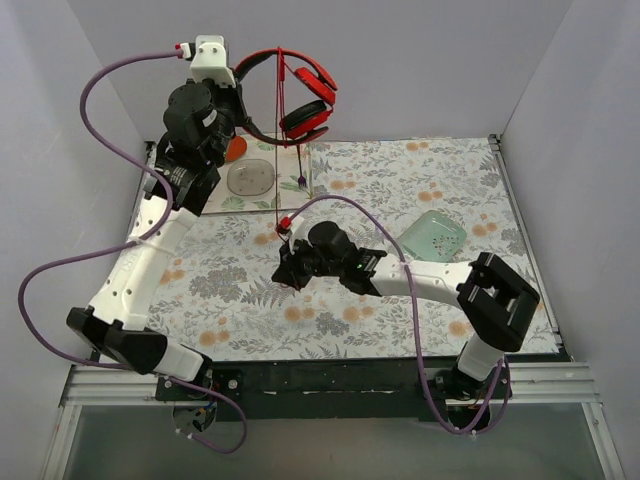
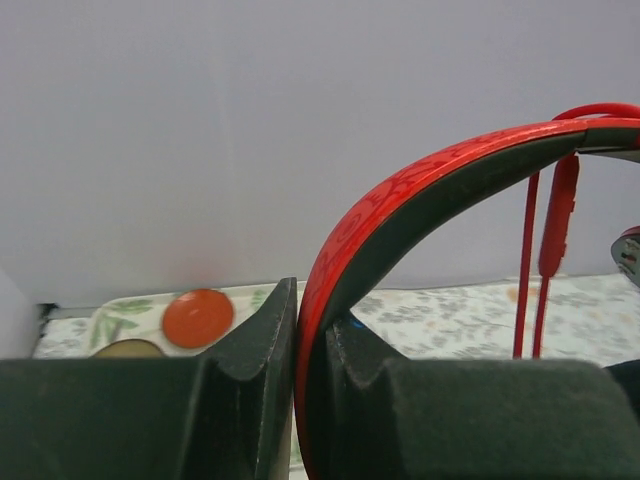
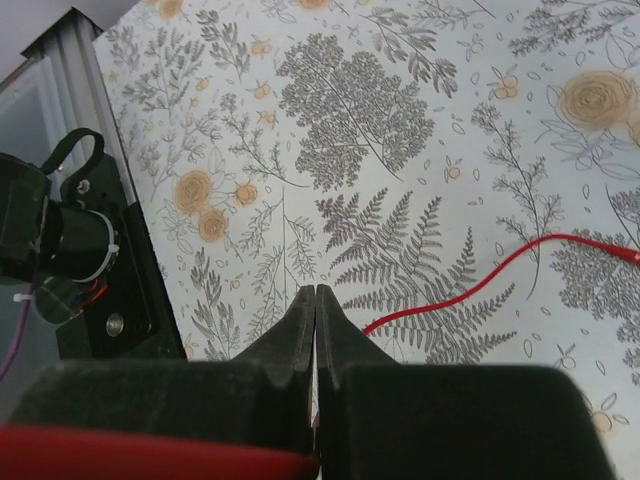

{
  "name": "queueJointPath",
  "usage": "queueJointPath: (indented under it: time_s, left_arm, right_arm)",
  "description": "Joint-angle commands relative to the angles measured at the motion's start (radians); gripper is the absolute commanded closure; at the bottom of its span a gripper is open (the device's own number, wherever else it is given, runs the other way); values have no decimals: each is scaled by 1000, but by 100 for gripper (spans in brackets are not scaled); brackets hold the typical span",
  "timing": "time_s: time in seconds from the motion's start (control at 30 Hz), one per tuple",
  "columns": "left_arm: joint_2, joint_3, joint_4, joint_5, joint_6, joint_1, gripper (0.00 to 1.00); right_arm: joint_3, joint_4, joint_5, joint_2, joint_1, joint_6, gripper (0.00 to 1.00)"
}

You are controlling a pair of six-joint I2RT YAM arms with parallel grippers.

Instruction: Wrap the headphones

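The red headphones point(image 1: 305, 95) hang in the air at the back, cups to the right. My left gripper point(image 1: 243, 92) is shut on their red and black headband point(image 2: 400, 190), which is pinched between the two fingers of the left gripper point(image 2: 298, 300). The thin red cable point(image 1: 279, 150) drops from the headband to my right gripper point(image 1: 284, 266), which is low over the floral table. The right gripper point(image 3: 316, 292) is shut, with a bit of red between the fingers. The red cable point(image 3: 450, 295) trails off to its right. An inline remote point(image 2: 558, 215) hangs on the cable.
A small red-orange bowl point(image 1: 237, 148) point(image 2: 198, 317) and a clear dish point(image 1: 250, 178) sit in a cream tray at the back left. A pale green container point(image 1: 433, 233) lies on the floral cloth at right. Grey walls enclose the table.
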Motion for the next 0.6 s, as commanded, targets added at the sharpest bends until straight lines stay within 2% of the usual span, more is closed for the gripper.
queueJointPath:
  time_s: [0.0, 0.03, 0.07, 0.27, 0.47, 0.57]
  left_arm:
    - [2, -101, 314, -124, 152, 48, 100]
    - [1, -182, 373, -143, 245, 48, 100]
    - [-1, -215, 470, -161, 286, 48, 100]
    - [23, -452, 787, -212, 629, 50, 100]
    - [50, -591, 930, -206, 792, 48, 100]
    - [37, -666, 948, -166, 843, 48, 100]
  right_arm:
    - [66, -211, 107, -65, 71, -84, 99]
    - [90, -239, 121, -74, 84, -108, 99]
    - [100, -273, 147, -91, 107, -116, 99]
    - [152, -482, 219, -212, 131, -142, 99]
    - [241, -675, 363, -337, 131, -176, 99]
    - [318, -750, 513, -360, 132, -222, 99]
